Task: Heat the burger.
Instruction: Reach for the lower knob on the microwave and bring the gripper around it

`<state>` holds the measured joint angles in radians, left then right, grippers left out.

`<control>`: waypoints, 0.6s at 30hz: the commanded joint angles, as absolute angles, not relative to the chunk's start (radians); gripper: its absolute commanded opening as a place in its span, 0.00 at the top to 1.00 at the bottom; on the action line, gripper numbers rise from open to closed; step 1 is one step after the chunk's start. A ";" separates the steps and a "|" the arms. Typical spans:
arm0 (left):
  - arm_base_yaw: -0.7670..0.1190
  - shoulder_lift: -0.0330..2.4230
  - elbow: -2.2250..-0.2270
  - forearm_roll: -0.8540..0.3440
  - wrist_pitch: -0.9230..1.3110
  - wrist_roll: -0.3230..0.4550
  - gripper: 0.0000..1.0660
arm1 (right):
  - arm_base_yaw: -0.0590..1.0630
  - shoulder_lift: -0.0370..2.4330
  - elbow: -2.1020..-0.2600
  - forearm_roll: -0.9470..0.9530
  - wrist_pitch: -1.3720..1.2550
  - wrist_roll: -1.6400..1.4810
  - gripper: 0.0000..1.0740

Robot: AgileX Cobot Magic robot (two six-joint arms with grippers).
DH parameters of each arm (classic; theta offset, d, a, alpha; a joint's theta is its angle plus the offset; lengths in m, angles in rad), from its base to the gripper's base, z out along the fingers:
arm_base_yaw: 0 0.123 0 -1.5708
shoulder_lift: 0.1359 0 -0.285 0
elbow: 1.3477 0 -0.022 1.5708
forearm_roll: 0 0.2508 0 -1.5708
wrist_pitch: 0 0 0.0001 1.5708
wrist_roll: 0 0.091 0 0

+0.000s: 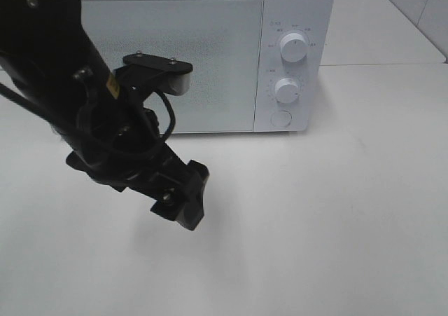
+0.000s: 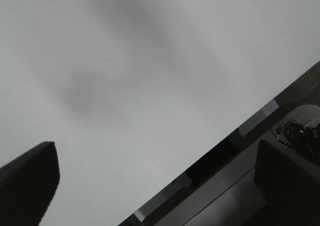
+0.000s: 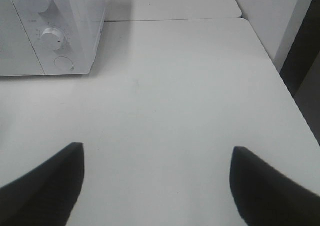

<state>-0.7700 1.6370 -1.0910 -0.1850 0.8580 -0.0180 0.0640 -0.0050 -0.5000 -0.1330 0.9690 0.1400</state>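
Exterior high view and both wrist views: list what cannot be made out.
- Burger: in no view; microwave door is speckled, inside hidden.
- Left gripper: exterior high, black parts merge, finger gap unclear.
- Right gripper: outside the exterior high frame; right wrist edge cuts its fingers.
- Dial markings: too small to read.

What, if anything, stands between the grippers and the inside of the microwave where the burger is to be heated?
The door of the microwave is shut, closing off the inside. The burger shows in no view, so whether it is already in there cannot be told.
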 commanded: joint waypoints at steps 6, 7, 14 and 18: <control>-0.570 1.558 -1.095 -0.198 0.950 -0.023 0.06 | 0.059 -0.030 -0.498 -0.129 0.964 0.150 0.29; -0.537 1.547 -1.095 -0.198 0.962 -0.022 0.06 | 0.059 -0.030 -0.498 -0.129 0.964 0.150 0.29; -0.348 1.482 -1.095 -0.197 1.038 0.000 0.06 | 0.059 -0.030 -0.498 -0.129 0.964 0.150 0.29; -0.195 1.424 -1.095 -0.192 1.102 0.037 0.06 | 0.059 -0.030 -0.498 -0.129 0.964 0.150 0.29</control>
<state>-0.2040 1.4330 -1.0910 -0.1860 1.0850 0.0280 0.0640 -0.0050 -0.5000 -0.1330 0.9690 0.1400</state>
